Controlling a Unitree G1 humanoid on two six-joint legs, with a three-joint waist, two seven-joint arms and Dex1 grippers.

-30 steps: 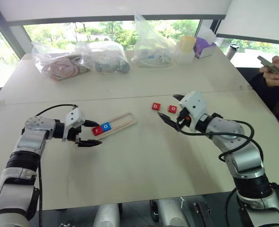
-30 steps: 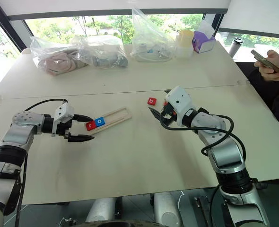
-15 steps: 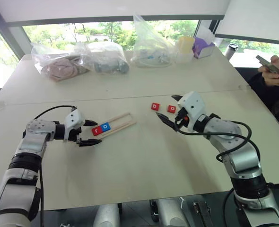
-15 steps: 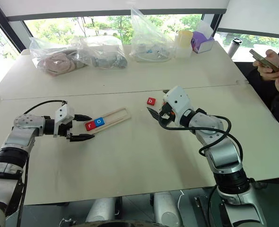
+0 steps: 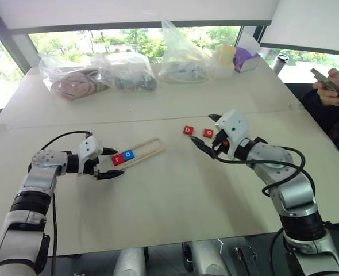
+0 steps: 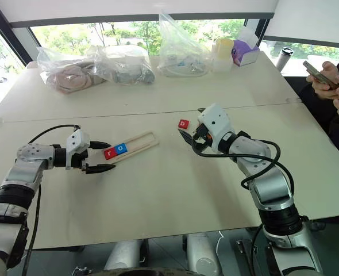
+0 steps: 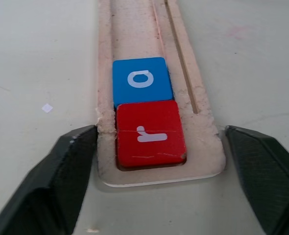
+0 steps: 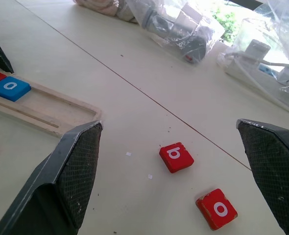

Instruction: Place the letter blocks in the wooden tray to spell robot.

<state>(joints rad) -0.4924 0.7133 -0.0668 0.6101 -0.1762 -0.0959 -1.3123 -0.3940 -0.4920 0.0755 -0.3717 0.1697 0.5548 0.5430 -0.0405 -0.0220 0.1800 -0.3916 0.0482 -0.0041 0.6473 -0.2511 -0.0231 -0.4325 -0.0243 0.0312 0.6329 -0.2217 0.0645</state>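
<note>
2 letter blocks already sit at the near end of the wooden tray (image 5: 149, 146), the red r (image 5: 118, 158) touching the blue o (image 5: 128, 154); the rest of the slot is bare, and its long axis runs from your left gripper (image 5: 117, 162) toward the right arm. Your next letter, the red b (image 8: 176, 157), lies on the table just ahead of the right gripper (image 8: 169, 123), with the red o (image 8: 216, 209) beside it and farther from the tray, so the right arm is clearly the nearer one. That gripper hovers roughly level, fingers spread wide and grasping nothing. The left gripper's fingers stand apart astride the tray's end, 1 touching the wood; whether they actually pinch it is hard to tell.
</note>
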